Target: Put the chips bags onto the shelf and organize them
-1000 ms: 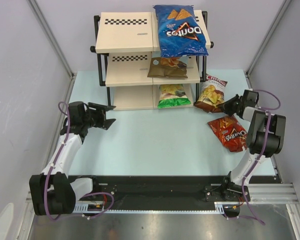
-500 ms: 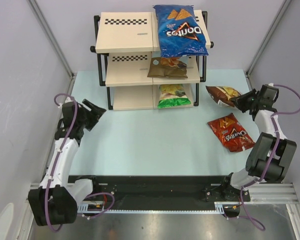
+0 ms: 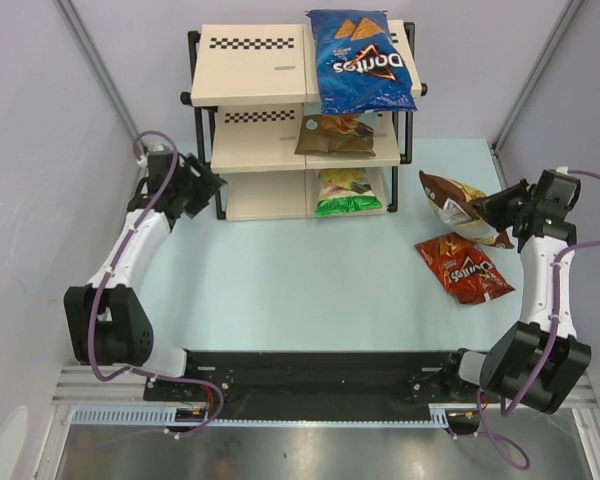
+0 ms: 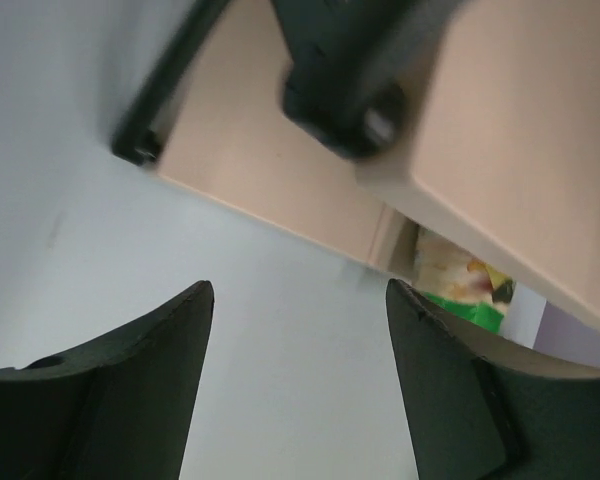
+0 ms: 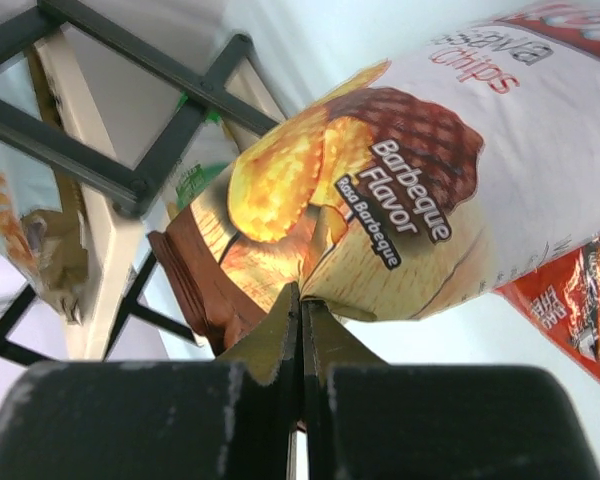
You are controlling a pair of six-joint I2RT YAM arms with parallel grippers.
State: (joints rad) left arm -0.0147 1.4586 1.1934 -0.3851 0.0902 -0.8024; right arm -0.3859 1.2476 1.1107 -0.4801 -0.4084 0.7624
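The shelf stands at the back, with the blue Doritos bag on its top board, a pale blue-and-brown bag on the middle board and the green-white Chuba bag on the bottom board. My right gripper is shut on the dark brown-red Chuba bag and holds it lifted to the right of the shelf; the wrist view shows the jaws pinching the bag. The red Doritos bag lies on the table below it. My left gripper is open and empty beside the shelf's left leg.
Grey walls close in both sides. The light blue table runs to a black rail at the near edge. In the left wrist view the shelf's bottom board and the green bag lie just ahead.
My right gripper has lifted the brown-red Chuba bag off the table and swung right. My left arm has moved up and back toward the shelf's left leg.
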